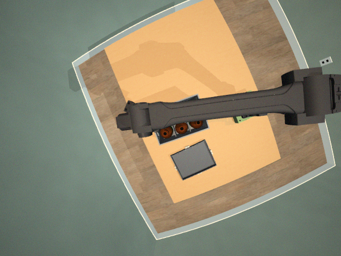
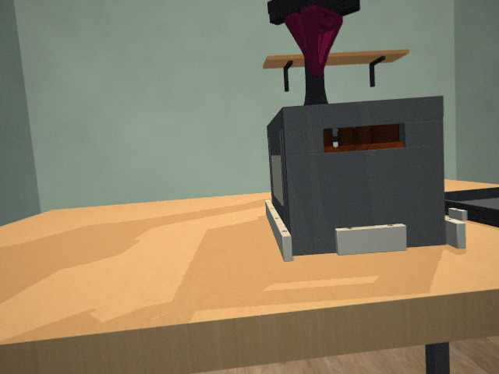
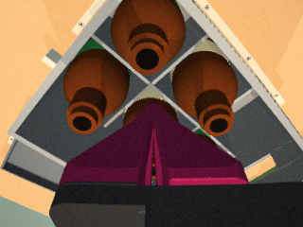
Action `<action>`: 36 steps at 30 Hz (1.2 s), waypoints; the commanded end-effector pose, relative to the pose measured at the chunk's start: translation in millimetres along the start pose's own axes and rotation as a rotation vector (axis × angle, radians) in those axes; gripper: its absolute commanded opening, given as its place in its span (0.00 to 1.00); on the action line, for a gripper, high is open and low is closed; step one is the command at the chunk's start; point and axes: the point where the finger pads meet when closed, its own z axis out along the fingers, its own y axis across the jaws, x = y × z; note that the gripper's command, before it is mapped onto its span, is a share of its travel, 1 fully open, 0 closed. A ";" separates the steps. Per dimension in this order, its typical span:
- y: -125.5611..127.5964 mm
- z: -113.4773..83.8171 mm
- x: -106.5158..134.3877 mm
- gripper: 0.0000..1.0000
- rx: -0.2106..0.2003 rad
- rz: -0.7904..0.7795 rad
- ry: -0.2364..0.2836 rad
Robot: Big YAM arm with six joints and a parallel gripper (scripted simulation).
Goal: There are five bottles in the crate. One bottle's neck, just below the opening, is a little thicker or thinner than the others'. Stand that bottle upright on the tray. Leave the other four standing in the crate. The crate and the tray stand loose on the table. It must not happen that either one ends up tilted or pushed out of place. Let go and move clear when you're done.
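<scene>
The dark grey crate (image 1: 184, 136) (image 2: 362, 188) (image 3: 57, 71) stands upright on the table. In the top view three brown bottles show: one (image 1: 166, 133), a middle one (image 1: 181, 128) and another (image 1: 196, 124). In the wrist view a top bottle (image 3: 148, 28), a left bottle (image 3: 96, 78) and a right bottle (image 3: 204, 78) stand in compartments; a fourth (image 3: 134, 113) is mostly behind the fingers, with a sliver of another beside it. I cannot tell which neck differs. My magenta gripper (image 2: 317, 74) (image 3: 153, 129) is shut and empty, above the crate. The tray (image 1: 193, 159) (image 2: 475, 194) holds nothing.
The arm (image 1: 220, 105) covers part of the crate in the top view. A green object (image 1: 238, 119) shows partly under the arm. Pale blocks (image 2: 370, 240) sit along the crate's foot. A wall shelf (image 2: 362, 58) is in the background.
</scene>
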 end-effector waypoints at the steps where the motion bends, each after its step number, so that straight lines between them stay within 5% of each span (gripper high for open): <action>1: 43.0 -44.8 7.7 0.00 -0.066 -0.007 -0.087; 3: 57.0 -20.5 42.8 0.00 -0.035 -0.006 -0.046; 5: 63.3 -20.2 52.6 0.00 -0.030 -0.006 -0.039; 7: 69.5 0.0 54.9 0.00 -0.004 -0.006 -0.010; 8: 69.5 0.0 54.9 0.61 -0.004 -0.006 -0.010; 36: 65.8 -9.5 53.1 0.61 -0.018 0.000 -0.024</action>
